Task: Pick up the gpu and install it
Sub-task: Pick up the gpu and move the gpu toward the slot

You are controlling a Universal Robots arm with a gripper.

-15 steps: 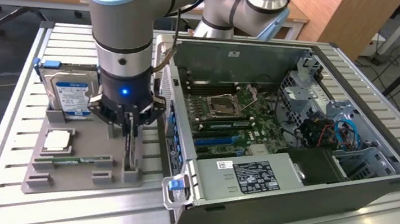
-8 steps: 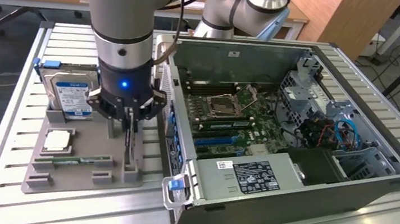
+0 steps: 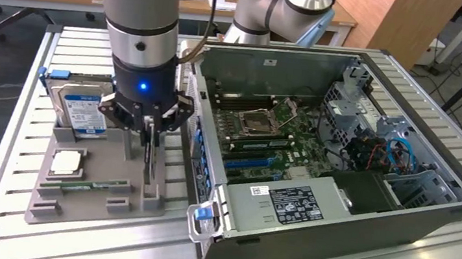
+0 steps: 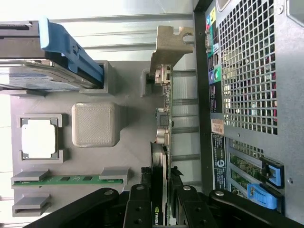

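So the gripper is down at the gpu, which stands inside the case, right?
Not quite. The gpu stands on edge in the grey tray beside the case, not inside it. The gripper is down at it, as the exterior view shows.

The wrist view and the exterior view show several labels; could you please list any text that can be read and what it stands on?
No text reads well enough to quote.
gpu: green logo mark beside the tool, no legible letters.
hard drive: blue-white label, print too small.
power supply: black-and-white label, too small.
computer case: rear stickers, blurred.
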